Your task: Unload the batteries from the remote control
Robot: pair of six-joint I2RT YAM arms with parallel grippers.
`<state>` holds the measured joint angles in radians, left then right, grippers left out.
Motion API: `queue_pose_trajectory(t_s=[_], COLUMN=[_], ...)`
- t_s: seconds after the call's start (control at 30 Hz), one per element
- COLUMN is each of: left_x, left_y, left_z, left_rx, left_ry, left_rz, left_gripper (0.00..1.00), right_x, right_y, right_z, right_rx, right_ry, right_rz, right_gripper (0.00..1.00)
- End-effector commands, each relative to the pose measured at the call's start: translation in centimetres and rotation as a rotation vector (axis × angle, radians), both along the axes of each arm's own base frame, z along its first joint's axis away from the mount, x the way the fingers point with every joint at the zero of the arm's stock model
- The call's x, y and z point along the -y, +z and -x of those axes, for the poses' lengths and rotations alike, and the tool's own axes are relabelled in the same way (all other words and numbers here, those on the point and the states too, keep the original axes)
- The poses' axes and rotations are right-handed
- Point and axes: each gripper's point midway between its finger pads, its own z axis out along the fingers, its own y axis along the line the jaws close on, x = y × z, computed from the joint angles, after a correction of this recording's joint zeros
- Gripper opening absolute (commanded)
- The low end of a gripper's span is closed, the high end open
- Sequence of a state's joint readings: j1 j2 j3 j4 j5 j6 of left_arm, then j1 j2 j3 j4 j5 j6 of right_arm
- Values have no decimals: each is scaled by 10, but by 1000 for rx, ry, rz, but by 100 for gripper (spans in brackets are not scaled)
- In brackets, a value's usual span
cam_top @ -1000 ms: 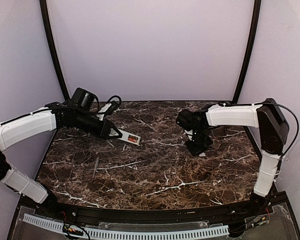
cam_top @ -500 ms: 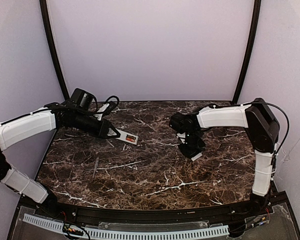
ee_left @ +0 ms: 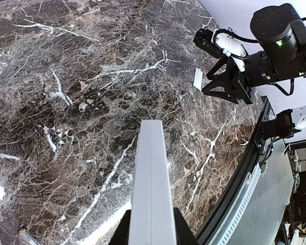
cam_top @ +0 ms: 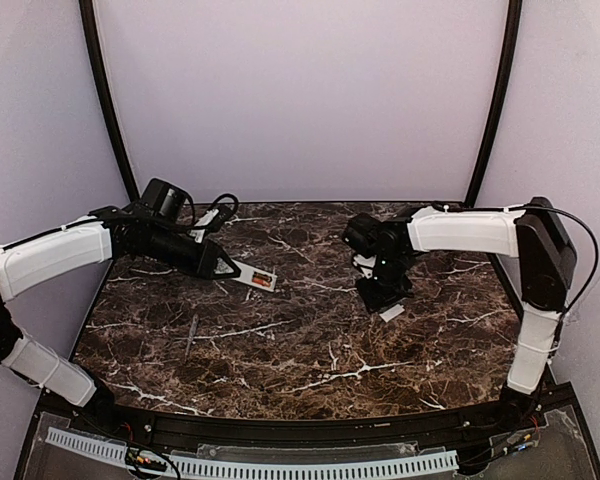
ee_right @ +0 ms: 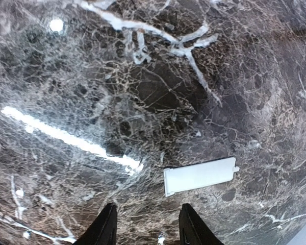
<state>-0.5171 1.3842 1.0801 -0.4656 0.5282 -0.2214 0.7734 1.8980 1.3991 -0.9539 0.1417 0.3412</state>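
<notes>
The white remote control (cam_top: 248,274) is held well above the table at the back left, with my left gripper (cam_top: 223,264) shut on its near end. Orange-copper batteries (cam_top: 266,281) show in the open recess at its free end. In the left wrist view the remote control (ee_left: 152,178) runs straight out between the jaws and the batteries are hidden. My right gripper (cam_top: 384,293) hovers low at the middle right. Its fingers (ee_right: 106,227) stand apart and hold nothing, with the gripper (ee_right: 148,227) just short of a small flat white cover piece (ee_right: 199,176) lying on the marble.
A thin grey stick (cam_top: 191,335) lies on the dark marble table (cam_top: 310,350) at the front left. The white cover piece (cam_top: 391,313) lies beside the right gripper. A black rail (cam_top: 310,430) runs along the near table edge. Lilac walls close in the back and sides.
The right gripper has opened and let the white cover piece go; it now lies on the table. The right arm shifted slightly. The left arm and remote have stayed still.
</notes>
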Motion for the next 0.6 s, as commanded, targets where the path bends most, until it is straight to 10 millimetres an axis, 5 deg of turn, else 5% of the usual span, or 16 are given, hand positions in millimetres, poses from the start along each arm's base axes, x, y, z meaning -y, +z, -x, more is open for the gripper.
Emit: queue_pose_trajectory(t_s=[0.0,0.33,0.57], left_x=[1,9,16], left_y=[6,14,18], left_z=[5,11,16], left_rx=[0,-3,-23], left_ry=[-18,-57,-93], left_rz=[42,101,157], left_gripper=[0,0,0], right_x=[-9,-11,-36], right_y=[21,47,83], right_z=[7,20,33], right_rx=[30,63,96], right_ry=[3,-10,14], right_rz=[-80,-197,-459], right_gripper=[46,67,76])
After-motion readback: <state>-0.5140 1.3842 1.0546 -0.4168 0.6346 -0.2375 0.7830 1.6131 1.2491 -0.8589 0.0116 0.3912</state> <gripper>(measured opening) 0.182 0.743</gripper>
